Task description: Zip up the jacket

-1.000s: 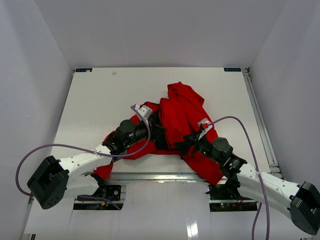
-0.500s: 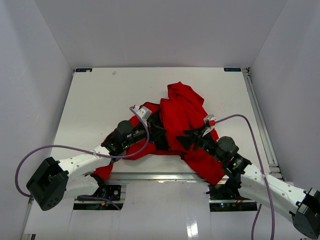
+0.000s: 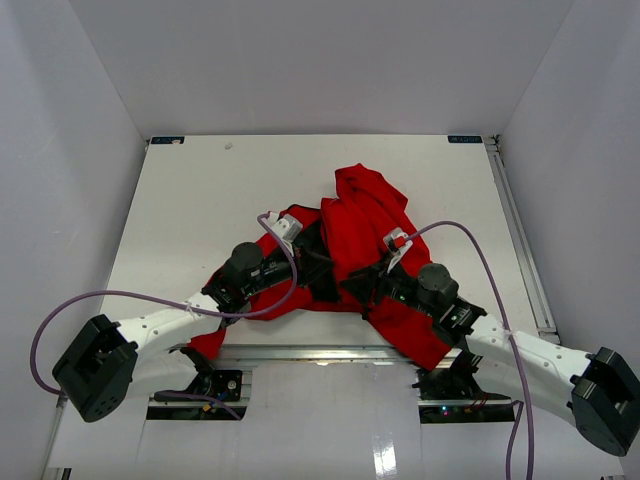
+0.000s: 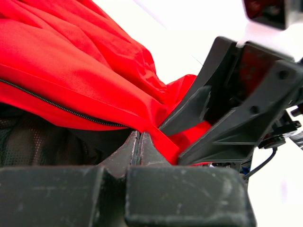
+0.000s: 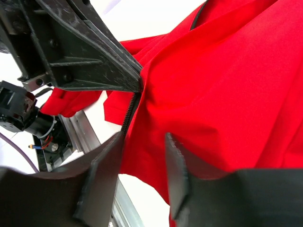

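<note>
A red jacket (image 3: 362,215) is seen crumpled at the middle of the white table (image 3: 200,190), with its near corners draped over the table's front rim. The left gripper (image 3: 315,258) is at the garment's zipped edge, and the right gripper (image 3: 368,286) is set just beside it against the red cloth. The left jaws are shut, and the right jaws are partly open. Purple cables (image 3: 120,295) are looped from both wrists.

Matt soft cloth — jacket (image 3: 365,215) (dark mesh lining); smooth white table (image 3: 200,200).

Bright even light | soft shadows | glare on near table (image 3: 330,420) | wrist foregrounds blurred
</note>
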`<state>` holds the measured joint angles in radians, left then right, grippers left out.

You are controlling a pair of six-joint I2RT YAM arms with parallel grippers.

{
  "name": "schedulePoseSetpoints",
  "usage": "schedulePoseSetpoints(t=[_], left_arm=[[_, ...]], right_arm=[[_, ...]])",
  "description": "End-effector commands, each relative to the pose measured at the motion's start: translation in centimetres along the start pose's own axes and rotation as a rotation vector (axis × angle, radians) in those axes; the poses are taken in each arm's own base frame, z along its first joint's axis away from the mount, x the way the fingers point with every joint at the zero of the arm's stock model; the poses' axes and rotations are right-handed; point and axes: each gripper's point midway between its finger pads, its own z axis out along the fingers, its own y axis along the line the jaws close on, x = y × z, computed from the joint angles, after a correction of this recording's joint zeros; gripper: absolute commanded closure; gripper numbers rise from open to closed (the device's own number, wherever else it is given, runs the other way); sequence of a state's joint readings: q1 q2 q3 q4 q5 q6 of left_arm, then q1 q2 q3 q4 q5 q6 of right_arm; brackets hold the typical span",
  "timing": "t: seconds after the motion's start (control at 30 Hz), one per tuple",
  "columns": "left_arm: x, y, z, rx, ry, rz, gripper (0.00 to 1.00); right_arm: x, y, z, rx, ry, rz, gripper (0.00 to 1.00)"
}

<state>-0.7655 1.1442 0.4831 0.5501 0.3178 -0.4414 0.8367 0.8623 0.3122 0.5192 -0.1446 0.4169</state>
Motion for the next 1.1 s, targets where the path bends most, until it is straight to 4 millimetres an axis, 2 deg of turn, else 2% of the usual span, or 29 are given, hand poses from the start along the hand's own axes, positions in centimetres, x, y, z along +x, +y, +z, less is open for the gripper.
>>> schedulePoseSetpoints(t=[0.0,0.17,0.2,0.3,0.4,0.47,0.5,0.6,0.8,1.07], left_arm=[[-1.7,-1.9,-0.5,0.083,-0.055,0.021,1.0],[-1.8,-2.0,-0.6,0.094,-0.068,0.015,1.0],[-1.8,-2.1,-0.6,0.098,-0.067,0.013,1.0],[-1.7,-2.2,-0.6,0.105,-0.068,0.008,1.0],[-1.2,-2.0,-0.4,0.105,-0.033,0.002,1.0],[-0.6,-1.9,-0.3,0.097,0.015,-0.006,0.65],[0.0,-1.7,-0.3,0.085,0.046,-0.013,0.52],[1.1,-1.0,-0.3,0.039,0.122,-0.042,0.42],[1.0,-1.1,0.0,0.012,0.179,-0.094,0.41],[3.5,2.4,-0.3,-0.193,0.285,-0.172,0.5]], right_arm=[[-0.8,1.1,0.6,-0.058,-0.042,0.001,0.56],[0.1,1.0,0.9,-0.063,-0.021,0.01,0.65],[0.2,1.0,0.9,-0.065,-0.022,0.013,0.69],[0.3,1.1,0.9,-0.071,-0.021,0.021,0.89],[-0.1,1.1,1.1,-0.071,-0.038,0.02,0.92],[-0.6,0.9,1.3,-0.051,-0.056,0.021,0.92],[-0.9,0.8,1.4,-0.044,-0.064,0.024,0.92],[-1.3,0.7,1.6,-0.027,-0.078,0.032,0.92],[-1.0,0.8,2.6,0.001,-0.069,0.034,0.92],[-0.8,0.3,3.1,0.085,-0.077,-0.002,0.92]])
